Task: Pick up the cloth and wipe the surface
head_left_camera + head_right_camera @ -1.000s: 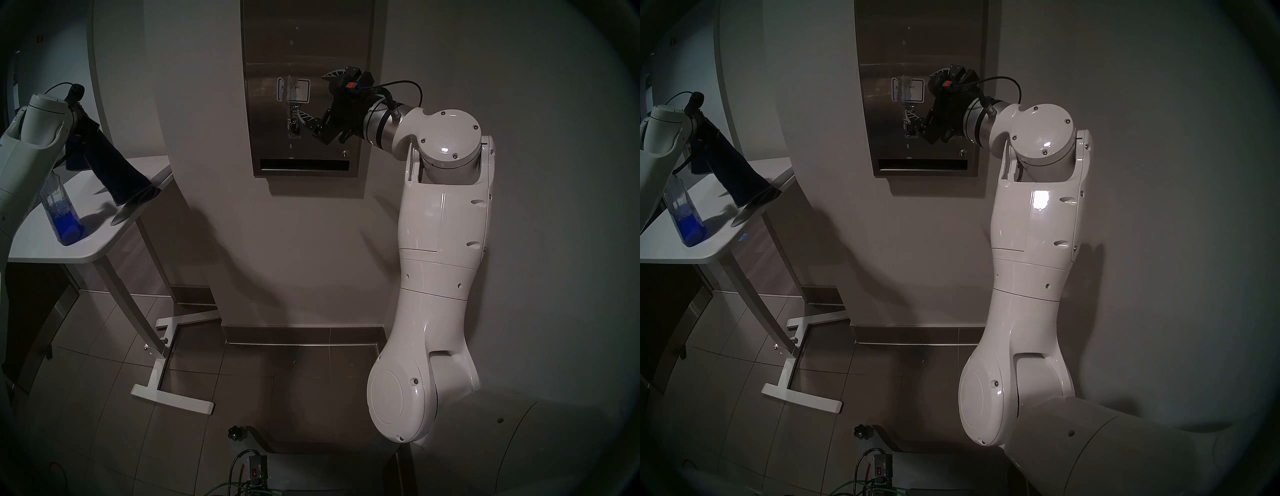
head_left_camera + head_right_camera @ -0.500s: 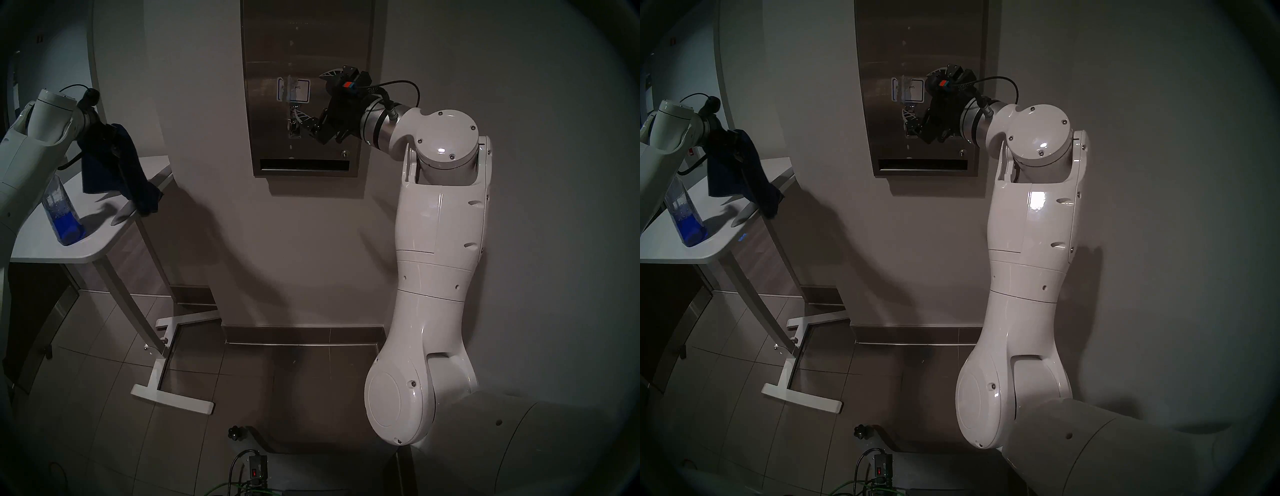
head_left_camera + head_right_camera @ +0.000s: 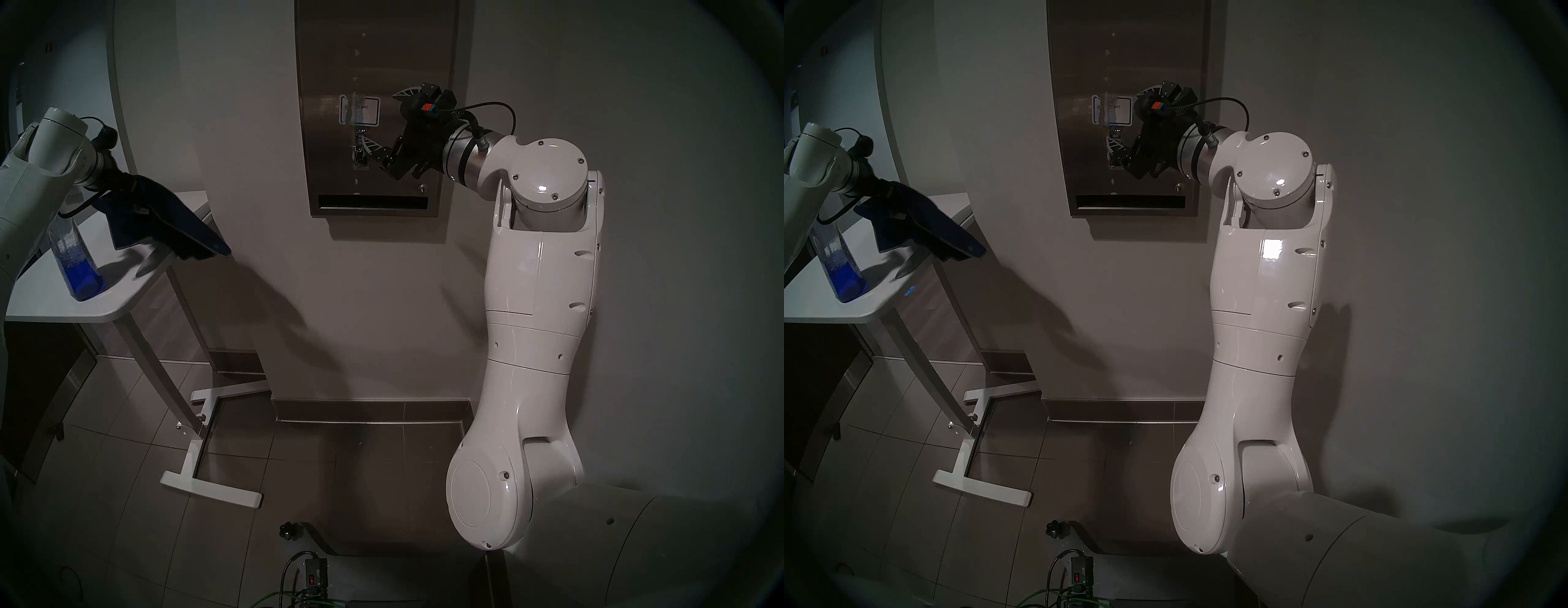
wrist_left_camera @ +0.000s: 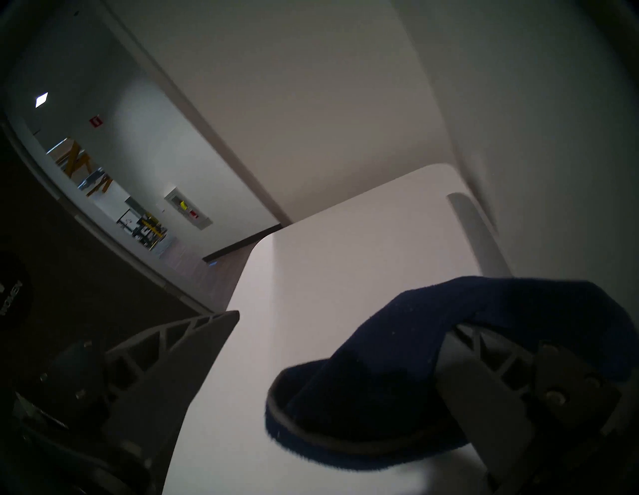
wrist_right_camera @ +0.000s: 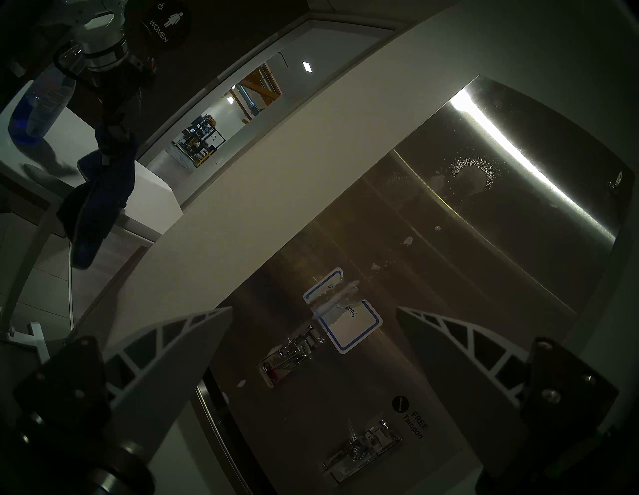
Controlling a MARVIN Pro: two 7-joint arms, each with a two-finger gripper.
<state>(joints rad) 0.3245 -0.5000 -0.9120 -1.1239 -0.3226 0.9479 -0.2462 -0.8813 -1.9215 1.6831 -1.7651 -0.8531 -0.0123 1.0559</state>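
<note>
Since the earlier frame left gripper (image 4: 339,345) has dropped and turned a little, jaws spread, cloth (image 4: 432,349) apparently draped over one finger; right gripper (image 5: 313,328) gapes, empty, facing the steel panel.

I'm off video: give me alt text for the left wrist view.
The navy cloth hangs draped over one of the left gripper's fingers, above the white tabletop. The other finger stands well apart and bare, so the gripper is open. Beyond lie a pale wall and a lit corridor.

Walls: we see plain pale grey wall (image 3: 636,170).
Floor: large grey tiles (image 3: 127,488).
Furniture: our white rounded-corner table (image 3: 97,312).
</note>
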